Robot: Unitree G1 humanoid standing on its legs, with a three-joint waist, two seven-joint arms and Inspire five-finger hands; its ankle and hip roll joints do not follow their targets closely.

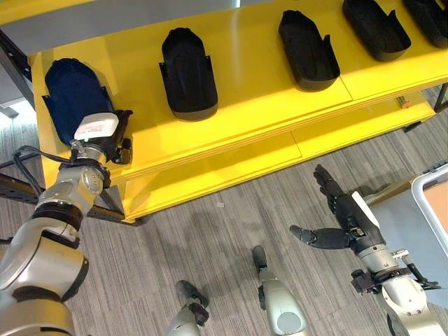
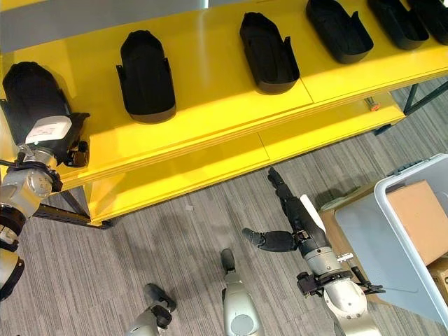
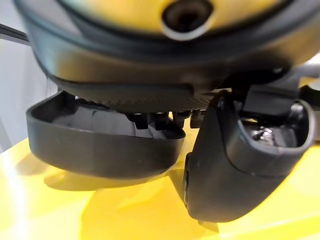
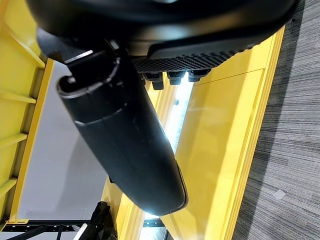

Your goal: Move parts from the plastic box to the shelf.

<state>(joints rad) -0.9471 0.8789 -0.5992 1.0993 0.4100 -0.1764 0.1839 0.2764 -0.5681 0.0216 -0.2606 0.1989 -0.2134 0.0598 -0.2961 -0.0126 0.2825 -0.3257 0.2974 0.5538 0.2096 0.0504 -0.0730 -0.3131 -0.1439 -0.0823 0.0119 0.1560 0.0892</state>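
A dark blue shell-shaped part [image 1: 73, 87] lies at the far left of the yellow shelf [image 1: 259, 105]. My left hand [image 1: 105, 136] is at the part's near end; in the left wrist view the part [image 3: 100, 135] rests on the shelf and the thumb [image 3: 240, 165] stands beside it with a gap between. My right hand [image 2: 297, 213] hangs open over the floor below the shelf, holding nothing. The grey plastic box [image 2: 413, 170] stands at the right edge.
Several black parts [image 1: 187, 73] [image 1: 308, 49] [image 1: 374, 28] lie in a row along the shelf. A lower yellow ledge [image 1: 231, 168] juts out in front. A cardboard box [image 2: 420, 210] sits inside the plastic box.
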